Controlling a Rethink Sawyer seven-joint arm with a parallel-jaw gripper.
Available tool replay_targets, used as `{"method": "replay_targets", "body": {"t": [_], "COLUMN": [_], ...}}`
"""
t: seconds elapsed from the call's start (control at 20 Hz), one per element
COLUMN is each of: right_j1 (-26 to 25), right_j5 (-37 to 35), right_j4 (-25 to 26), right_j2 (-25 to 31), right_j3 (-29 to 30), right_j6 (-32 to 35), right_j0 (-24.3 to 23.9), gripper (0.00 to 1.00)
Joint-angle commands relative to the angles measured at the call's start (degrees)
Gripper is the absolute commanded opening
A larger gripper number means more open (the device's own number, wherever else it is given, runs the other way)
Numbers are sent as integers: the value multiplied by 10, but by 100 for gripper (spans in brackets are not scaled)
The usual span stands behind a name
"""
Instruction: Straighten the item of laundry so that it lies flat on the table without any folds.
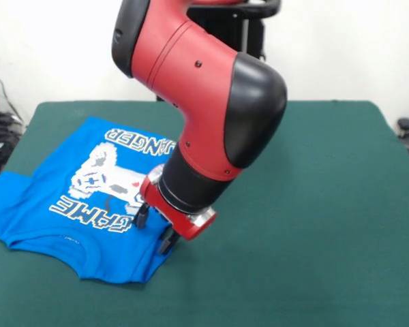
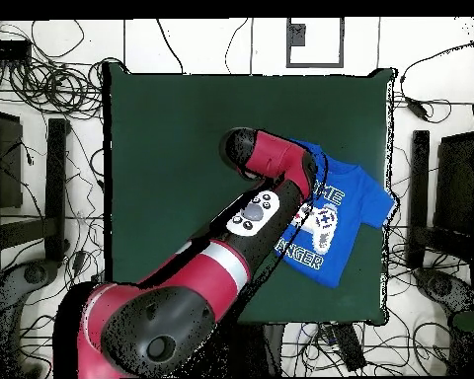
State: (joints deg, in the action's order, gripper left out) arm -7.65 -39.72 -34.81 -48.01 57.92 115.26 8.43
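1 green table (image 1: 313,204) by a white wall (image 1: 341,48), blue shirt (image 1: 61,218) under the tool (image 1: 154,230), fingers apart.

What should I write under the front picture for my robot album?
A red robot arm lowers its tool onto the edge of a blue T-shirt lying on a green table.

Blue tee (image 1: 61,204) (image 2: 352,212) lies print side up on green bench (image 1: 313,204) (image 2: 172,148), white "GAME CHANGER" text + grey/white pixel controller showing. In front view it sits toward bench's left side, one sleeve over left edge. Mostly spread; sleeve by gripper looks folded/bunched.
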Motion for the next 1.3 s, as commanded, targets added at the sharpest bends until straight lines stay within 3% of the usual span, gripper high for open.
{"method": "replay_targets", "body": {"t": [0.05,1.3], "right_j1": [-80,-103], "right_j5": [-54,-86], "right_j4": [-12,-24], "right_j2": [17,15], "right_j3": [-74,-113], "right_j6": [201,268], "right_j0": [3,14], "gripper": [100,100]}}
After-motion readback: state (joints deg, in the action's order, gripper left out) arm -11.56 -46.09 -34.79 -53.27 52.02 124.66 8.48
